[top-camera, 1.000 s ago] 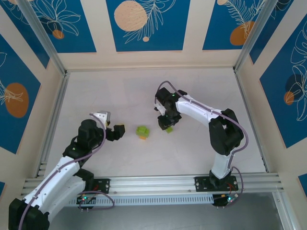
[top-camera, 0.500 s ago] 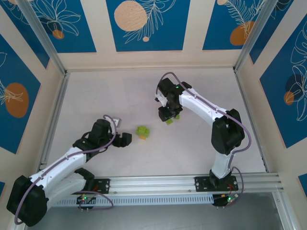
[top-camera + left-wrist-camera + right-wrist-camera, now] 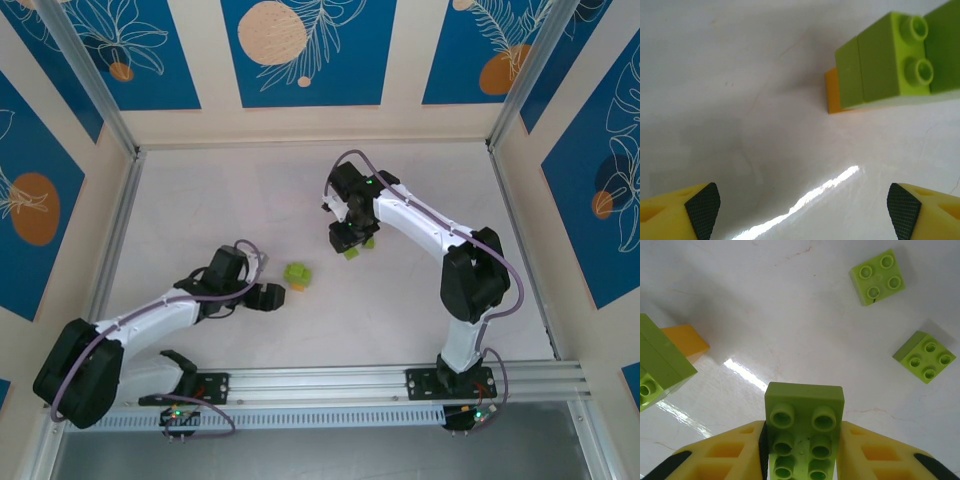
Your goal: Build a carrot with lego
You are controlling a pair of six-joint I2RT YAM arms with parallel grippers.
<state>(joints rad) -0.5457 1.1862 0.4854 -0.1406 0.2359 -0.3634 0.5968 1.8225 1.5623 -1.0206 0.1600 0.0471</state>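
1. Right end effector (image 3: pixel 802 450): clenched on a rectangular lime-green brick (image 3: pixel 804 412). Grips it by the two long sides between chunky yellow plastic fingers (image 3: pixel 715 452), with the two rows of round studs facing the wrist camera.
2. Left end effector (image 3: pixel 802 207): released, jaws spread wide, nothing between them. Ends in yellow fingertips faced with black cross-hatched pads (image 3: pixel 704 204). Sits low over the surface (image 3: pixel 740 75), just left of the carrot in the top view, not touching it.
3. Carrot (image 3: pixel 296 274): part-built, lying on the surface near the middle, between the two end effectors and apart from both.
4. Look of the carrot: lime-green blocks (image 3: pixel 880 62) pressed tight together, thin seams between them, two hollow-topped round studs on the lighter face. Has one orange brick (image 3: pixel 834 95) poking out from under the green at one end. Smooth, hard, slightly shiny plastic with crisp square edges.
5. Two loose square bricks, also lime-green, four studs each: one (image 3: pixel 877 276) farther off, one (image 3: pixel 924 356) nearer and to the right in the right wrist view. Lie flat, studs up, apart from each other and from the held brick.
6. Surface: white, smooth and glossy, with faint hairline scratches and bright streaks of reflected light.
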